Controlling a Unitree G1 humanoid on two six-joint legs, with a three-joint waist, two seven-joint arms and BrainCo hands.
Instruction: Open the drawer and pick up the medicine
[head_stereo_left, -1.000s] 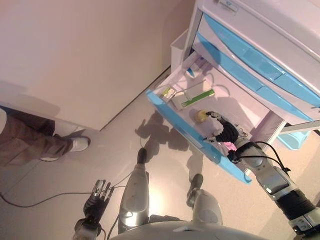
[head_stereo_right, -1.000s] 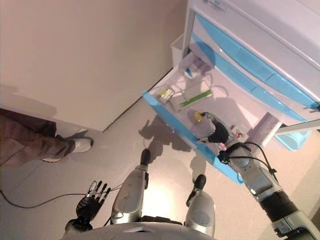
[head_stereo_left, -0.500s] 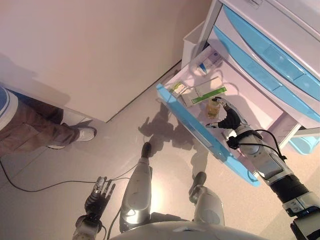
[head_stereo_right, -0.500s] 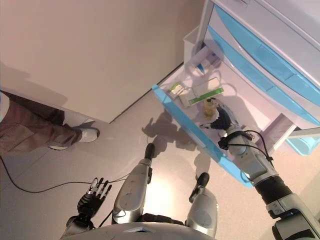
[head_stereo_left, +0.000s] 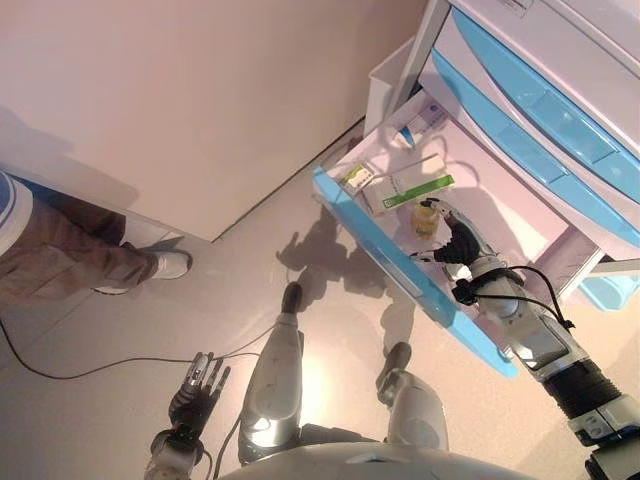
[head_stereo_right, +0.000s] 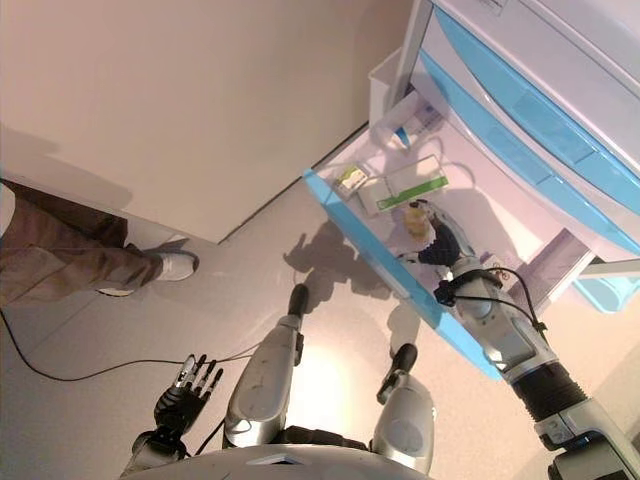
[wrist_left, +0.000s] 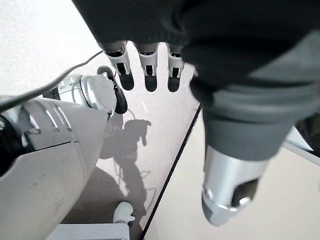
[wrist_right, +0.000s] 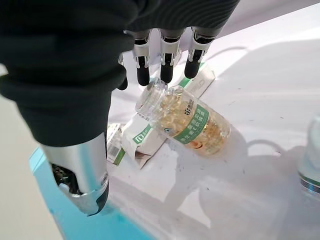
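So the white drawer with the light blue front (head_stereo_left: 400, 275) is already pulled out of the white cabinet with blue drawer fronts (head_stereo_left: 540, 110), which means that half of the job looks done. What's left is the actual pick. The medicine, a clear plastic bottle full of yellow capsules with a green and white label (wrist_right: 187, 120), is lying on its side on the drawer floor, not lifted at all. The right robot hand (wrist_right: 162, 57) is reaching into the drawer with its fingers fairly straight and spread, tips hanging right over the neck end of the bottle, thumb apart on the other side; nothing is clamped yet and I honestly can't tell if a fingertip is touching the cap end or just above it. Just beside the bottle, further from the robot, there's a white box with a green stripe (head_stereo_left: 405, 190), and a smaller white and green packet (head_stereo_left: 357, 178) past that. Another clear container edge (wrist_right: 311, 160) sits near the bottle too. The left robot hand (head_stereo_left: 197, 385) hangs down low over the floor, well away from the drawer, fingers loosely straight and holding nothing. A person's leg in brown trousers and a white shoe (head_stereo_left: 75, 265) stands well apart from the drawer. I'd guess closing round the bottle comes next, and being round and on its side it could roll away.
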